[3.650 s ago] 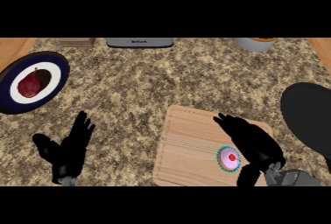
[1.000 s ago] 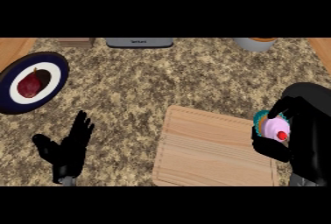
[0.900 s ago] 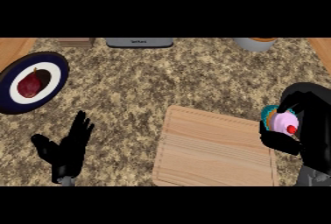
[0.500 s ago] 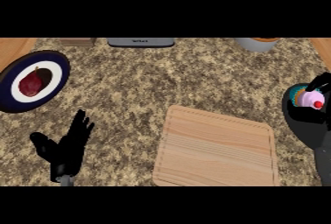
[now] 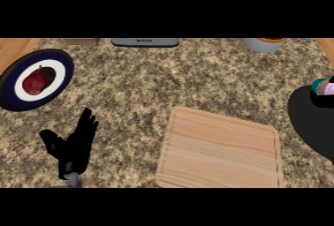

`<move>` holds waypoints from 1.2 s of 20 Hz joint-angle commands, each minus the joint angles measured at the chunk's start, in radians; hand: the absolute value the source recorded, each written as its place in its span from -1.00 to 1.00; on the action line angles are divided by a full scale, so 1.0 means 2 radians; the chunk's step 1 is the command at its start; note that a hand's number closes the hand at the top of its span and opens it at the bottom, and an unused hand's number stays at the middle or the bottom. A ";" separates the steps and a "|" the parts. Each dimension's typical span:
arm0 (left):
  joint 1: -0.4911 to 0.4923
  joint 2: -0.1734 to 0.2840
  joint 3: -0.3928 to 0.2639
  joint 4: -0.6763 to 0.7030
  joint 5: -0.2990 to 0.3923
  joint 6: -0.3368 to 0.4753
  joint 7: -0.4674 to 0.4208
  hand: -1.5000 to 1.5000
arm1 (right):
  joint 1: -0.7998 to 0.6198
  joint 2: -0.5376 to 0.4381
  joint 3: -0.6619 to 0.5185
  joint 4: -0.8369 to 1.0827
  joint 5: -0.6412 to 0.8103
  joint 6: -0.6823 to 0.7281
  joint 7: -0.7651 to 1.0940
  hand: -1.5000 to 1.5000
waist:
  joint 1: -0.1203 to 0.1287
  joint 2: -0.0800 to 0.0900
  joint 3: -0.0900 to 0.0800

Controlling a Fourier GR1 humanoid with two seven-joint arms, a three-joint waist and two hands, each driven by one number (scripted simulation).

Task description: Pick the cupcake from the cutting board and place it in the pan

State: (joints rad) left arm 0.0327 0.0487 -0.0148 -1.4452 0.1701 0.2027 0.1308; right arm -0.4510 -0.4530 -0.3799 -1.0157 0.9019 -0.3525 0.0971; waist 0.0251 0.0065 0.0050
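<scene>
At the far right edge, over the black pan (image 5: 312,128), the cupcake (image 5: 324,85) showed only a teal wrapper and pink icing; the right hand (image 5: 324,99) appeared curled round it, though mostly out of view. Left hand (image 5: 72,148) rested open, fingers up, on the speckled granite counter (image 5: 169,75). Wooden cutting board (image 5: 222,150) lay bare; a plate (image 5: 26,79) sat far left.

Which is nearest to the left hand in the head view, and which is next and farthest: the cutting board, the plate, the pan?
From the left hand:
1. Plate, up and to the left of it.
2. Cutting board, to its right.
3. Pan, at the far right edge.
</scene>
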 commanded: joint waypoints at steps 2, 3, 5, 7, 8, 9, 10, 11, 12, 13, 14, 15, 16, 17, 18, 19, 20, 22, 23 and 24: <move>0.019 0.003 -0.003 0.011 0.005 -0.021 -0.013 0.00 | -0.072 -0.043 -0.042 0.179 -0.022 -0.052 -0.089 1.00 | 0.011 0.005 -0.001; 0.012 0.009 -0.003 0.004 0.001 -0.019 -0.006 0.00 | -0.044 -0.056 -0.023 0.163 0.056 -0.084 -0.002 1.00 | 0.014 0.007 -0.001; -0.005 -0.004 -0.008 0.015 -0.001 -0.010 -0.001 0.00 | -0.061 -0.062 -0.020 0.229 0.025 -0.008 -0.035 -1.00 | 0.011 0.006 -0.001; -0.002 -0.002 -0.003 0.020 0.008 -0.022 -0.010 0.00 | -0.089 -0.060 -0.025 0.272 0.018 0.005 -0.039 -1.00 | 0.019 0.009 0.000; -0.009 0.005 -0.003 0.014 0.006 -0.020 0.008 0.00 | -0.081 -0.078 -0.035 0.291 0.005 0.003 -0.087 -1.00 | 0.014 0.008 0.000; 0.001 0.004 -0.005 0.000 0.003 -0.014 0.009 0.00 | -0.086 -0.080 -0.042 0.310 0.005 -0.024 -0.104 -1.00 | 0.017 0.008 0.001; -0.009 -0.002 -0.002 0.027 0.005 -0.022 -0.018 0.00 | -0.095 -0.078 -0.047 0.317 0.004 -0.041 -0.110 -1.00 | 0.019 0.011 0.001; -0.013 0.005 -0.006 0.008 0.000 -0.017 0.005 0.00 | -0.100 -0.080 -0.050 0.327 0.000 -0.046 -0.129 -1.00 | 0.018 0.010 0.001; -0.007 -0.011 -0.007 0.018 0.002 -0.010 -0.005 0.00 | -0.105 -0.076 -0.059 0.322 -0.009 -0.061 -0.141 -1.00 | 0.020 0.011 0.001; -0.026 0.001 -0.001 0.023 0.000 -0.011 0.006 0.00 | -0.101 -0.095 -0.076 0.321 -0.034 -0.041 -0.182 -1.00 | 0.011 0.009 0.001; -0.021 -0.007 -0.004 0.022 0.003 -0.009 0.004 0.00 | -0.105 -0.079 -0.088 0.329 -0.051 -0.038 -0.194 -1.00 | 0.012 0.009 0.001; -0.004 -0.004 -0.002 0.020 0.005 -0.017 -0.009 0.00 | -0.123 -0.085 -0.104 0.323 -0.072 -0.019 -0.200 -1.00 | 0.016 0.009 0.002; -0.001 -0.012 -0.013 0.000 0.002 -0.010 0.003 0.00 | -0.130 -0.080 -0.121 0.317 -0.100 0.008 -0.222 -1.00 | 0.011 0.005 0.002; 0.000 0.007 0.008 0.017 0.011 -0.022 -0.008 0.00 | -0.120 -0.075 -0.146 0.317 -0.130 0.017 -0.248 -1.00 | 0.007 0.006 0.002; -0.010 0.004 0.004 0.011 0.011 -0.019 0.003 0.00 | -0.133 -0.058 -0.158 0.318 -0.146 0.013 -0.251 -1.00 | 0.009 0.006 0.002; 0.001 -0.003 -0.001 -0.001 0.006 -0.008 0.010 0.00 | -0.129 -0.067 -0.177 0.314 -0.171 0.040 -0.277 -1.00 | 0.003 0.002 0.002; 0.004 -0.009 -0.007 0.000 0.002 -0.006 0.008 0.00 | -0.127 -0.080 -0.191 0.324 -0.187 0.062 -0.289 -1.00 | 0.004 0.005 0.002; 0.011 -0.005 -0.012 -0.005 -0.002 -0.007 0.010 0.00 | -0.132 -0.077 -0.212 0.337 -0.214 0.088 -0.299 -1.00 | 0.004 0.003 0.001; 0.026 -0.011 -0.005 0.008 0.000 -0.006 -0.015 0.00 | -0.116 -0.101 -0.227 0.342 -0.228 0.114 -0.318 -1.00 | 0.001 0.004 0.001; 0.017 0.002 0.001 0.009 0.009 -0.022 -0.006 0.00 | -0.129 -0.113 -0.236 0.351 -0.240 0.142 -0.302 -1.00 | 0.002 0.004 0.000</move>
State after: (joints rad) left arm 0.0375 0.0458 -0.0158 -1.4486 0.1765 0.1802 0.1171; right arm -0.6983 -0.6285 -0.7640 -0.3519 0.5286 -0.2009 -0.4598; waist 0.0350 0.0134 0.0100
